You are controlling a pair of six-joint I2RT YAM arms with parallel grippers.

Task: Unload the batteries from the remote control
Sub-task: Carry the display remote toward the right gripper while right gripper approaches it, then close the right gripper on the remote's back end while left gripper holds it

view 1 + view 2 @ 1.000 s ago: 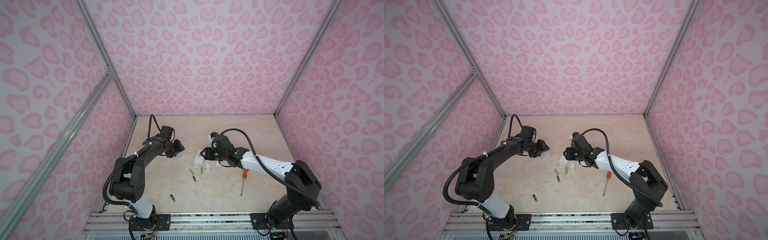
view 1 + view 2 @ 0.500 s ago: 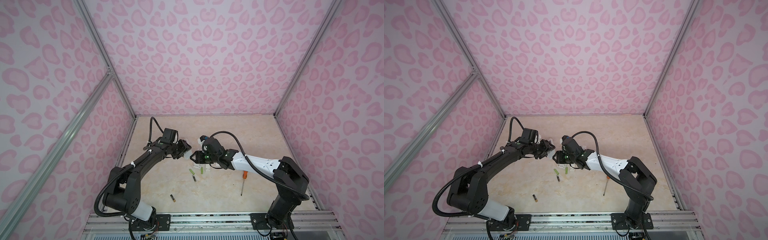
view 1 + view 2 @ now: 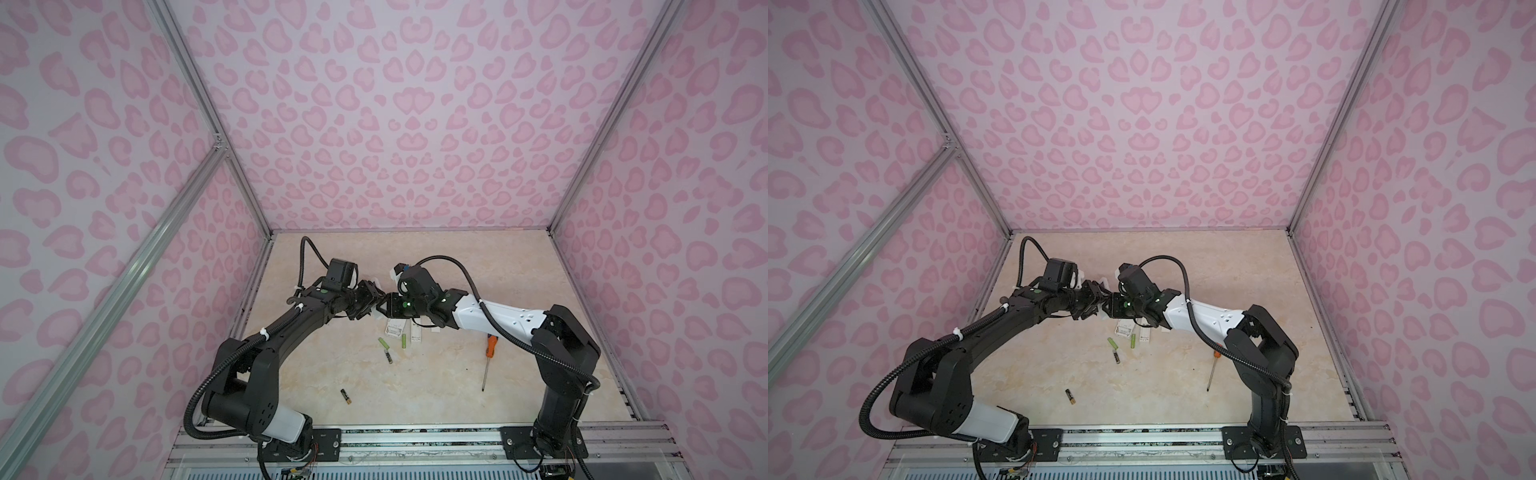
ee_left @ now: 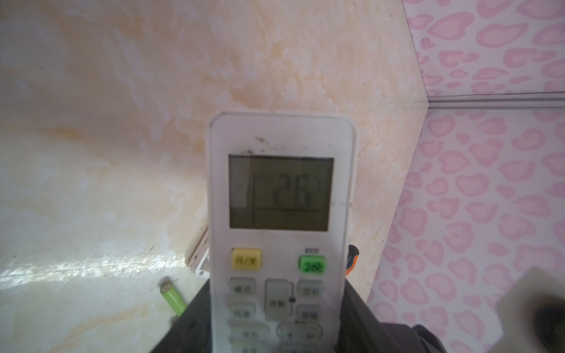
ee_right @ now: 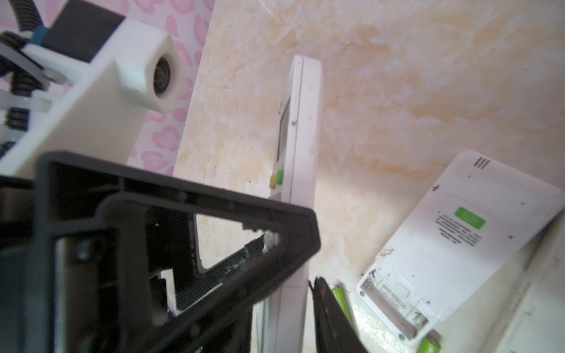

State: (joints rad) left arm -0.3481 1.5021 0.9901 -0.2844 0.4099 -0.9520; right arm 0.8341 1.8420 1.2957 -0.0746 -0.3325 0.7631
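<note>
My left gripper [image 4: 278, 305] is shut across the width of a white remote control [image 4: 279, 214] with a grey display, held above the table. In both top views it meets my right gripper [image 3: 386, 309] mid-table. The right wrist view shows the same remote control [image 5: 301, 152] edge-on between the right gripper's [image 5: 301, 284] two fingers, which are closing on its front and back. Loose batteries lie on the table: lime green ones [image 3: 383, 343] [image 3: 403, 341], a darker one [image 3: 389, 357] and a black, gold-ended one [image 3: 345, 396]. The held remote's battery bay is hidden.
A second white remote [image 5: 458, 244] lies face down under the right arm, beside a flat white cover plate [image 3: 415, 332]. An orange-handled screwdriver [image 3: 488, 357] lies to the right. Pink patterned walls [image 3: 395, 124] enclose the marble table [image 3: 457, 266].
The left arm has carried the remote control to the right, toward the middle. The right gripper has swung left to meet it and is closing its fingers on the remote.
</note>
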